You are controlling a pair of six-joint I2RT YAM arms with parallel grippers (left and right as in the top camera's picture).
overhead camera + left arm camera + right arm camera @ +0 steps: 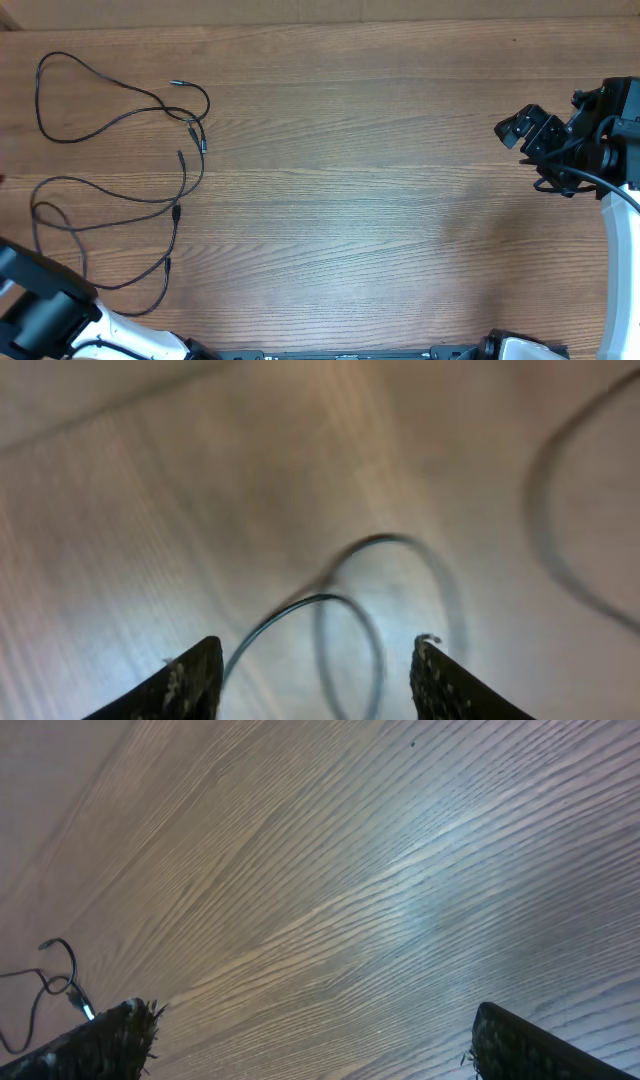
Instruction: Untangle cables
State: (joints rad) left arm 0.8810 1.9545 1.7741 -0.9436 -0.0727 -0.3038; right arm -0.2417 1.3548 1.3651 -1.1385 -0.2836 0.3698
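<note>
Setting: a wood-grain tabletop [380,200] seen from above, with one arm at each side.
Cables: several thin black cables [178,212] lie loose on the left part of the tabletop, spread in wide open loops that cross one another in a few places. Small plug tips show along their right side.
Upper loop: one cable forms a big curve near the far left corner, with an end running right to a plug tip.
Lower loops: more cable curves down toward the near left edge, close to the left arm [50,315].
Left end effector: the left end effector [315,648] has its two fingers [190,685] well apart and nothing clamped between them. It hangs above the tabletop.
Left wrist view: the picture is blurred. A cable [300,603] arcs over the wood ahead of the gap between the fingers, and a fainter curve shows at the right.
Right end effector: the right end effector [525,130] sits at the right edge of the tabletop, well apart from the cables, jaws spread wide and holding nothing.
Right wrist view: the right end effector [312,1012] looks over bare wood, and a bit of cable [80,1002] shows far off at the lower left.
</note>
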